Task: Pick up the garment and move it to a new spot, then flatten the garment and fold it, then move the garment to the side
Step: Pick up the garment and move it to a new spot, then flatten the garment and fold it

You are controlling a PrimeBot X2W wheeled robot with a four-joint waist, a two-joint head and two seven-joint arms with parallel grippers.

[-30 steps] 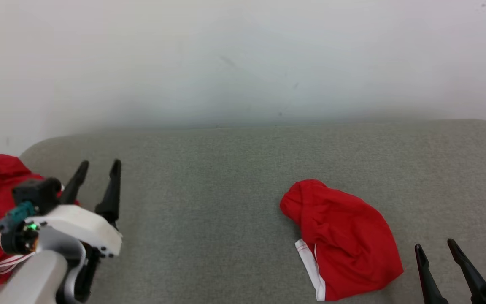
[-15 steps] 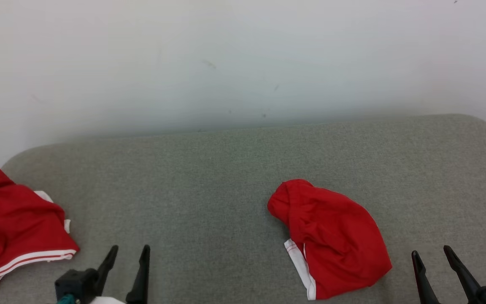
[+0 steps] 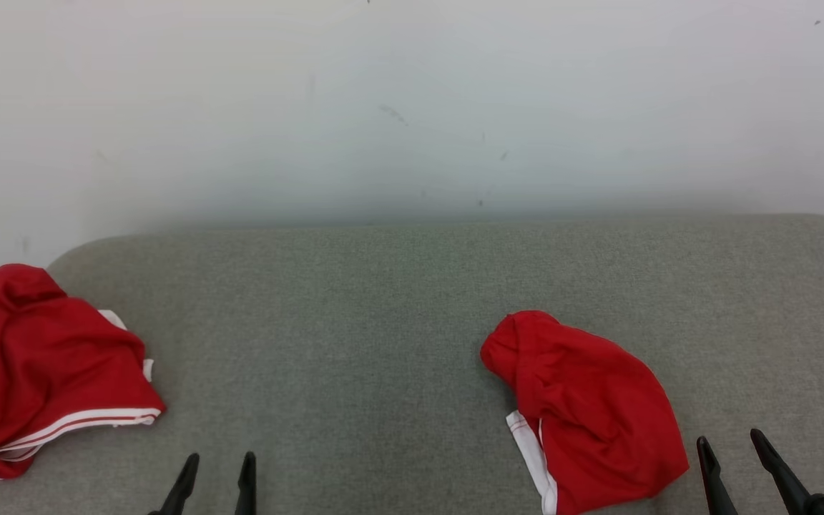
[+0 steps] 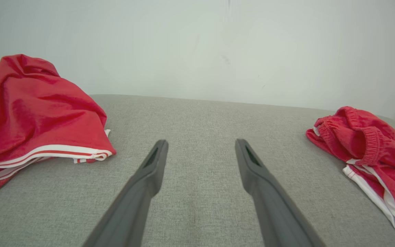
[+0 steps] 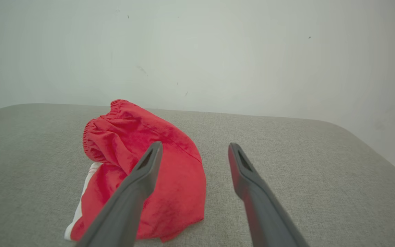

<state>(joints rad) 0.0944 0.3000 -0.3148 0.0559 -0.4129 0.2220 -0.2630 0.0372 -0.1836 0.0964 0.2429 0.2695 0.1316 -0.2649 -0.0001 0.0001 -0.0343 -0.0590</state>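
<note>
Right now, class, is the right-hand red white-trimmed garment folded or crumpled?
Crumpled: the right-hand red garment lies bunched and creased, elastic waistband humped up.

A wide bare stretch of the grey table (image 3: 383, 322) runs across the middle of the head frame, open ahead of the left claw (image 3: 220, 455). The left red garment (image 3: 40, 365) heaps up at the frame's left edge; the right red garment (image 3: 591, 415) lies lower right, just beside the right claw (image 3: 729, 438). The wall (image 3: 412, 107) closes the top.
</note>
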